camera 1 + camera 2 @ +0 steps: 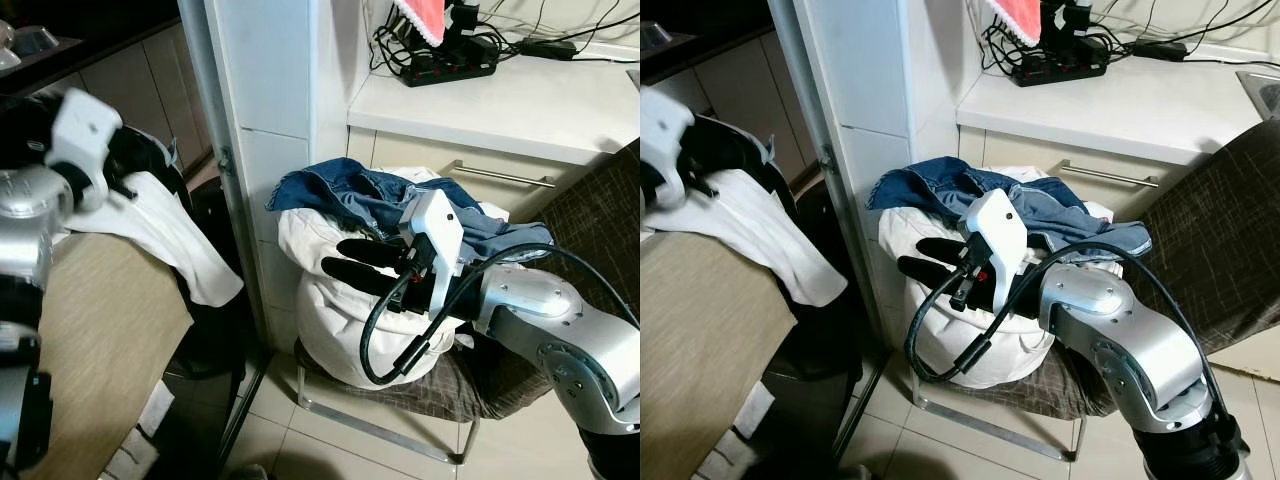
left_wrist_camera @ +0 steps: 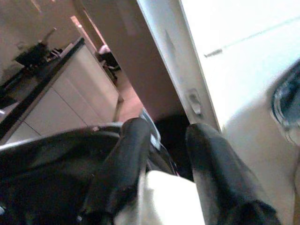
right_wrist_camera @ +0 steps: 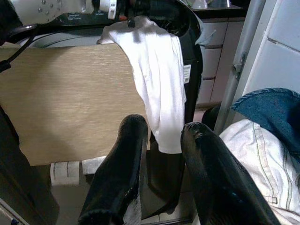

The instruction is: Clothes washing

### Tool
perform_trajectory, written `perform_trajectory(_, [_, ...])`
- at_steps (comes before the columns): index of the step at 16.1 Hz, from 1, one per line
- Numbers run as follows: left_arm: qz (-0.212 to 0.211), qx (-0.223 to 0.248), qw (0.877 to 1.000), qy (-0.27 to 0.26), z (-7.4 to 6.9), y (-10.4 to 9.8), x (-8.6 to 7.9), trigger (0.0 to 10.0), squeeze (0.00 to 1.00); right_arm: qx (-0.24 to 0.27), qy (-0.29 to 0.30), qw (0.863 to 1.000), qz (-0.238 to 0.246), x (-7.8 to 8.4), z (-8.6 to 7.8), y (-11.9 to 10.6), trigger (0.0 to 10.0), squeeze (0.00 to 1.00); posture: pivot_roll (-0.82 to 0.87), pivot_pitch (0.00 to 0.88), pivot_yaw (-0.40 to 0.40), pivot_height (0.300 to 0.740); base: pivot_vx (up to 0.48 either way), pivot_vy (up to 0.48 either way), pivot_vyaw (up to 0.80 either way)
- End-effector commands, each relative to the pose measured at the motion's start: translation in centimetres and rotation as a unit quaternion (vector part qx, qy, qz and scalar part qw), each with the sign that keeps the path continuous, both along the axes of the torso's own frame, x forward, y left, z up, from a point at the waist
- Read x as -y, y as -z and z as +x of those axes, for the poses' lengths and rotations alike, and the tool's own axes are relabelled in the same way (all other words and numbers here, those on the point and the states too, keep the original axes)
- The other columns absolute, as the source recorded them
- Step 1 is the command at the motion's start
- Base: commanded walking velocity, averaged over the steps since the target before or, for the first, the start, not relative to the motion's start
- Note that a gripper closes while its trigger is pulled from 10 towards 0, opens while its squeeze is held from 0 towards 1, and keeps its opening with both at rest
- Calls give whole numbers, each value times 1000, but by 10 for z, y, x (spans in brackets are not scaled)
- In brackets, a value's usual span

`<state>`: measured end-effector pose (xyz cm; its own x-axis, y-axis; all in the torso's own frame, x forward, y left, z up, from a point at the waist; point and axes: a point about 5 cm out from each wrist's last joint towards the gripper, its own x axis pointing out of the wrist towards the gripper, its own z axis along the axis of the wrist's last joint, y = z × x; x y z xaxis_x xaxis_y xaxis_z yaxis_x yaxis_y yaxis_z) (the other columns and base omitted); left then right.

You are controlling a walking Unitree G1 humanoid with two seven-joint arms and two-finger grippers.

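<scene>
A white garment [image 1: 185, 235] hangs over the black rim of the washing machine [image 1: 158, 152] at the left, trailing down beside a tan panel [image 1: 100, 330]. My left gripper [image 2: 168, 129] is open over the upper end of that garment; white cloth shows between its fingers. On a chair [image 1: 590, 210] at the centre sits a pile of laundry: a big white bundle [image 1: 330, 335] with blue jeans [image 1: 350, 190] on top. My right gripper [image 1: 335, 257] hovers in front of the bundle's upper left side, pointing toward the machine, open with nothing between its fingers.
A white pillar with a metal door frame [image 1: 270, 100] stands between machine and chair. Behind the chair is a white counter [image 1: 520, 105] with a power strip [image 1: 450, 68], cables, a pink cloth [image 1: 425, 20] and a drawer handle [image 1: 500, 177]. Tiled floor lies below.
</scene>
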<state>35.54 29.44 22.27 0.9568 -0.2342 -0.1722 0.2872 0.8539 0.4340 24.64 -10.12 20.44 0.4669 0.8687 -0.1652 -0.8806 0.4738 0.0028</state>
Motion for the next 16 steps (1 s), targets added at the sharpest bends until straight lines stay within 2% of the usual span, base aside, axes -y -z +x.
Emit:
perform_trajectory(1, [9,-5,1000,16,-1,-4,4,10000,1000,-1,5,1000,0,2,0,1,10000,0,-73,0,42,740,0,0,0])
perform_trajectory(2, [7,-21,999,30,-5,-2,5,10000,1000,-4,1,1000,-2,2,-2,2,10000,0,-73,0,42,740,0,0,0])
perform_trajectory(6, [31,-48,998,22,-9,3,3,10000,1000,-11,-9,1000,-12,1,-4,5,10000,0,-69,0,37,740,0,0,0])
perform_trajectory(7, [68,-61,996,-1,-10,8,-2,10000,1000,-13,-14,1000,-16,0,-4,6,10000,0,-70,0,37,740,0,0,0])
perform_trajectory(8, [75,-64,995,-8,-10,9,-4,10000,1000,-13,-15,1000,-17,0,-4,6,10000,0,-70,0,37,740,0,0,0])
perform_trajectory(9, [122,-66,989,-58,-10,10,-16,10000,1000,-15,-17,1000,-19,1,-5,7,10000,0,-72,0,39,740,0,0,0])
perform_trajectory(10, [134,-68,986,-68,-10,10,-19,10000,1000,-16,-18,1000,-20,1,-5,7,10000,0,-72,0,39,740,0,0,0])
perform_trajectory(11, [139,-77,984,-75,-11,12,-22,10000,0,-18,-19,999,-20,1,-6,7,10000,0,-72,0,40,740,0,0,0])
perform_trajectory(14, [123,-117,982,-86,-13,19,-25,10000,0,-26,-25,999,-21,2,-8,8,10000,0,-71,0,41,740,0,0,0])
perform_trajectory(15, [96,-128,982,-99,-13,22,-26,10000,0,-29,-27,999,-13,2,-8,7,10000,0,-71,0,41,740,0,0,0])
perform_trajectory(16, [76,-135,983,-98,-13,23,-24,5961,0,-29,-28,999,-12,2,-8,7,10000,0,-71,0,41,740,0,0,0])
